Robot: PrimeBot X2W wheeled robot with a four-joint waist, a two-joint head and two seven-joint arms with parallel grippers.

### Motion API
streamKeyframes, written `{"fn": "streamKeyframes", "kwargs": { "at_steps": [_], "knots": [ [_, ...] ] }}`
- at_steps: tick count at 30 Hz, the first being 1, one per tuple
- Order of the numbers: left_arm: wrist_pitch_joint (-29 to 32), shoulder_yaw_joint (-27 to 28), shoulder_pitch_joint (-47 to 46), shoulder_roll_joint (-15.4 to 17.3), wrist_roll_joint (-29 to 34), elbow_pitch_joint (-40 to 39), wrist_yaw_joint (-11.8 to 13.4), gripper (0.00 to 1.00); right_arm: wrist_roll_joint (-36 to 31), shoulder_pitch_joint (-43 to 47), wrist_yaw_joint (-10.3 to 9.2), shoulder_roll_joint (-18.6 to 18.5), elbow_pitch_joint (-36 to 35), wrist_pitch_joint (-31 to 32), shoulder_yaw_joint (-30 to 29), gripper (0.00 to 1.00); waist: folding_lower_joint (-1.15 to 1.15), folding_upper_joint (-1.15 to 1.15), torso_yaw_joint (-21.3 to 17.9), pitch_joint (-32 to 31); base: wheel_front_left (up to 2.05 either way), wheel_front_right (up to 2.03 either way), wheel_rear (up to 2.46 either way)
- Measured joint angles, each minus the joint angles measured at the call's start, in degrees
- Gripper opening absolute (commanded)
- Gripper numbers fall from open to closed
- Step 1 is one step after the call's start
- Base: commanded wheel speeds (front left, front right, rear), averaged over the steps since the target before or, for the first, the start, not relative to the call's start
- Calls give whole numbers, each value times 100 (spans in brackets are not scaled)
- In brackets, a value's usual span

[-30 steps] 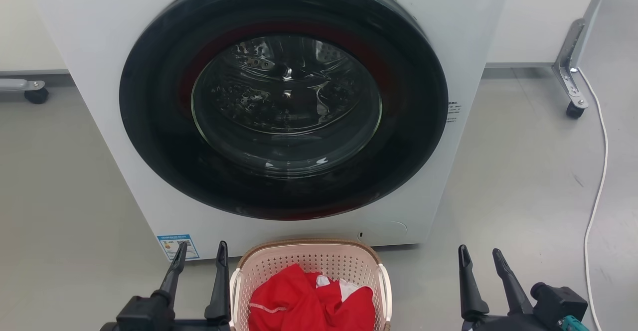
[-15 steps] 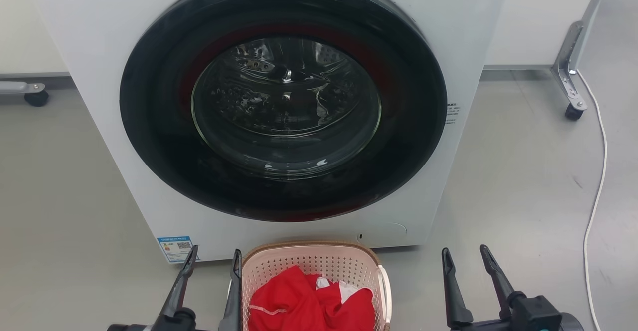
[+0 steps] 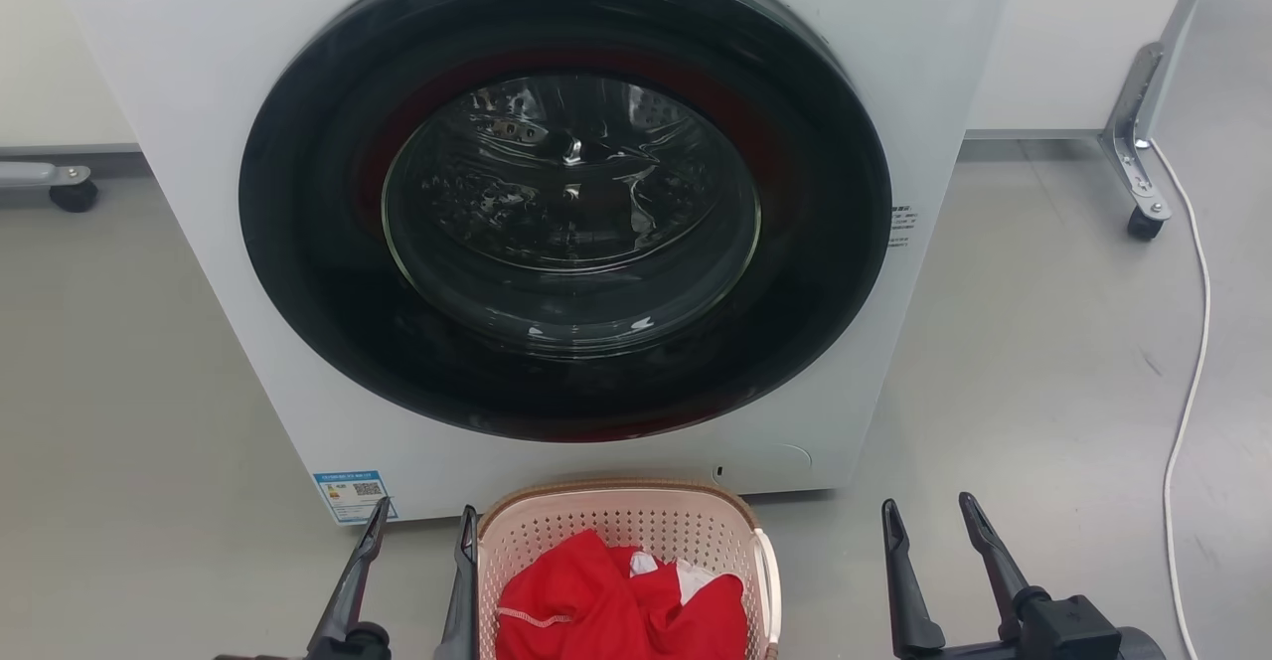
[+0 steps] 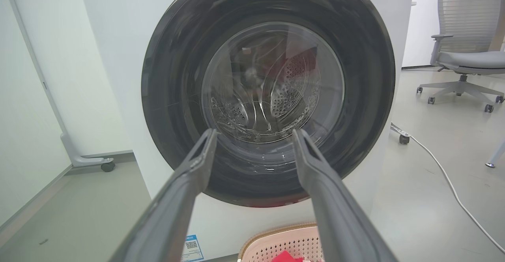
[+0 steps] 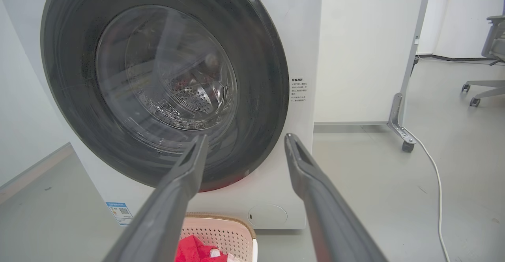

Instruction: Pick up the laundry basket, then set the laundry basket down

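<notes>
The laundry basket (image 3: pixel 616 521), pale pink with a brown woven-look rim, stands on the floor just in front of the washer, holding red and white clothes (image 3: pixel 616 600). My left gripper (image 3: pixel 422 521) is open right beside the basket's left rim, its inner finger touching or nearly touching it. To the right, my right gripper (image 3: pixel 929 516) is open and well apart from the basket's white right handle (image 3: pixel 767 580). The basket's rim also shows low in the left wrist view (image 4: pixel 276 240) and the right wrist view (image 5: pixel 221 230), below each open gripper (image 4: pixel 254 133) (image 5: pixel 244 139).
A white front-loading washer (image 3: pixel 566 203) with a shut dark round door stands close ahead. A white cable (image 3: pixel 1192 342) runs along the floor on the right near a wheeled panel foot (image 3: pixel 1143 213). An office chair (image 4: pixel 465 57) stands farther right.
Both grippers have shifted inward toward the basket over the last second, the left one closing up to its left rim. In the last half second they barely moved.
</notes>
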Motion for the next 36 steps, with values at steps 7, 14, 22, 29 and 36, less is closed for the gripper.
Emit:
{"fn": "streamKeyframes", "kwargs": {
  "at_steps": [7,14,22,29,36],
  "knots": [
    [0,19,36,-11,-8,14,0,100,0,1,-1,0,0,0,-22,100,0,0,-4,22,0,0,0],
    [0,35,37,-31,-9,23,0,100,0,4,-1,1,-7,0,-37,100,0,0,-7,51,0,0,0],
    [0,68,39,-33,-9,31,0,100,-1,8,-1,1,-25,-14,-56,100,0,0,-1,112,0,0,0],
    [0,108,24,-36,-32,54,-7,100,0,-38,0,3,-2,-15,-82,100,0,0,0,292,0,0,0],
    [0,189,-366,-59,-90,203,-15,100,12,-525,10,3,122,-18,-192,100,1,0,-5,682,0,0,0]
  ]
}}
